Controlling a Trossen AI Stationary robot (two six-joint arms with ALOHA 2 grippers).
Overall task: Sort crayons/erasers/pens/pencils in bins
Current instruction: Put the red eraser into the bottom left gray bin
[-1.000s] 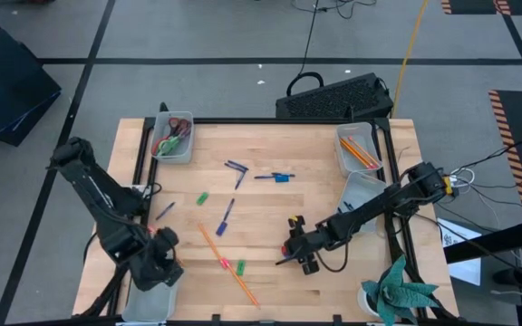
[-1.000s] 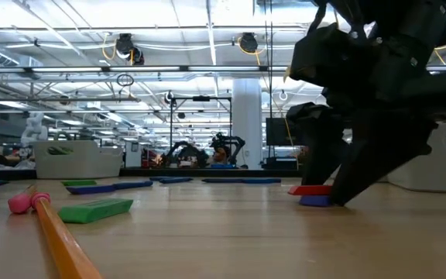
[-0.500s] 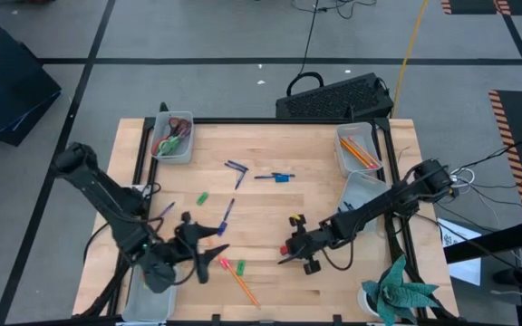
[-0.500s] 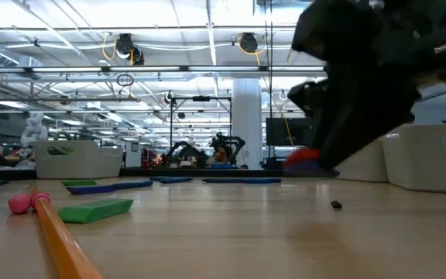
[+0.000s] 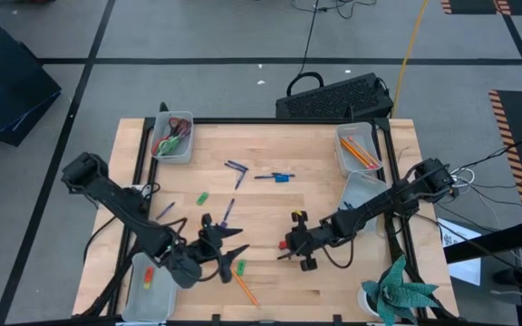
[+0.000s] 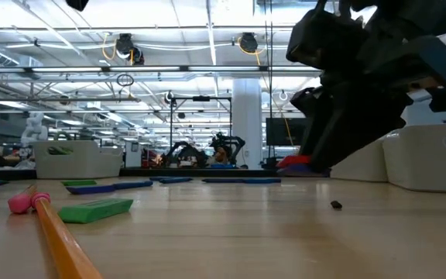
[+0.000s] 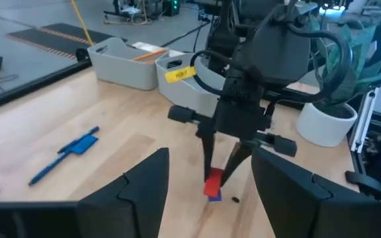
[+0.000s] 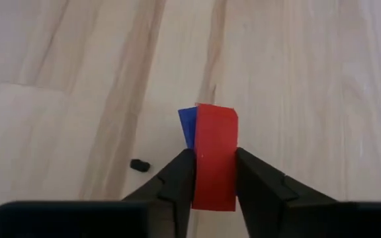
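Above wooden table (image 5: 333, 181), right pincer (image 8: 213, 173) tight around red and blue erasers (image 8: 213, 153).

On my wooden counter (image 5: 270, 213), one translucent plastic bin (image 5: 185, 156) sits at the far left corner. Two more line the right edge, the farther bin (image 5: 343, 154) holding thin orange pencils (image 5: 359, 152), the nearer bin (image 5: 362, 188) just in front of it. A fourth bin (image 5: 157, 294) lies at the near left corner. Thin blue pens (image 5: 226, 215) lie mid-counter. My left pincer (image 5: 232, 254) is near the front, beside a long orange pencil (image 5: 243, 288). To its right, my right pincer (image 5: 286, 249) pinches the red and blue erasers.
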